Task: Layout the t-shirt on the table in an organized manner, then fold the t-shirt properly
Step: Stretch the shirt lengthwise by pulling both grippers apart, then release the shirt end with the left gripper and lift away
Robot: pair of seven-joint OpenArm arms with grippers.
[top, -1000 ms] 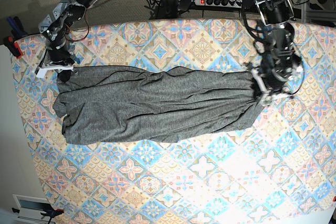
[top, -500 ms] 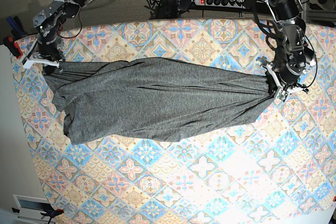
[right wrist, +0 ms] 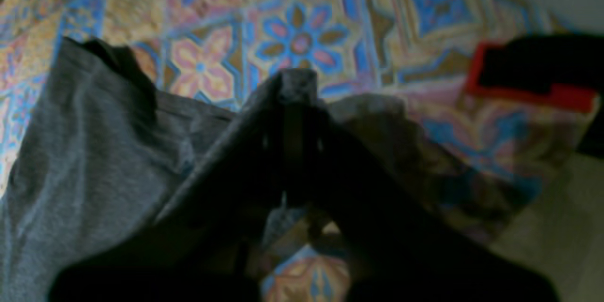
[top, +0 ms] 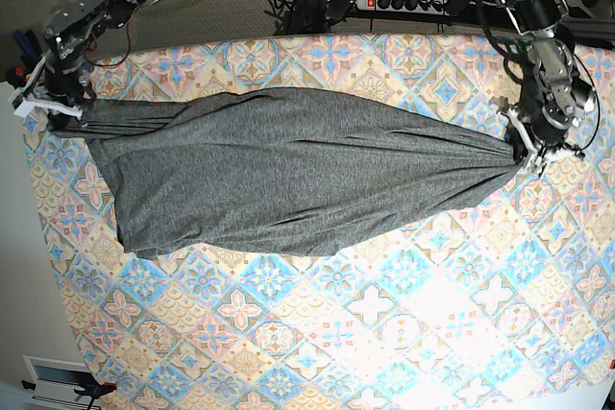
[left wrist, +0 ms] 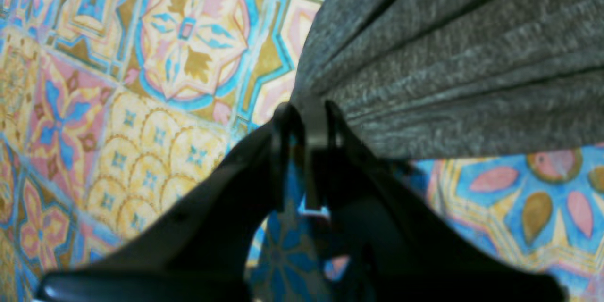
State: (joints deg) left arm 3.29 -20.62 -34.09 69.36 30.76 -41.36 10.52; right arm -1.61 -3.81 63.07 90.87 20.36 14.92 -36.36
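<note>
The dark grey t-shirt (top: 288, 175) lies stretched sideways across the patterned table (top: 384, 333), pulled taut between both arms. At the right end of the base view, my left gripper (top: 527, 155) is shut on a bunched corner of the t-shirt. The left wrist view shows its black fingers (left wrist: 283, 122) pinching pleated grey cloth (left wrist: 448, 56) just above the table. My right gripper (top: 67, 108) is shut on the other end, near the table's far-left corner. There the cloth (right wrist: 94, 151) drapes over the closed gripper (right wrist: 295, 92).
A red and black clamp (right wrist: 528, 75) sits on the table's edge close to the right gripper. A power strip (top: 404, 2) and cables lie behind the far edge. The table's left edge runs just outside the shirt's left end.
Both grippers have moved outward and toward the far edge, still holding the cloth. The t-shirt is now stretched longer and tauter, and its upper edge has risen.
</note>
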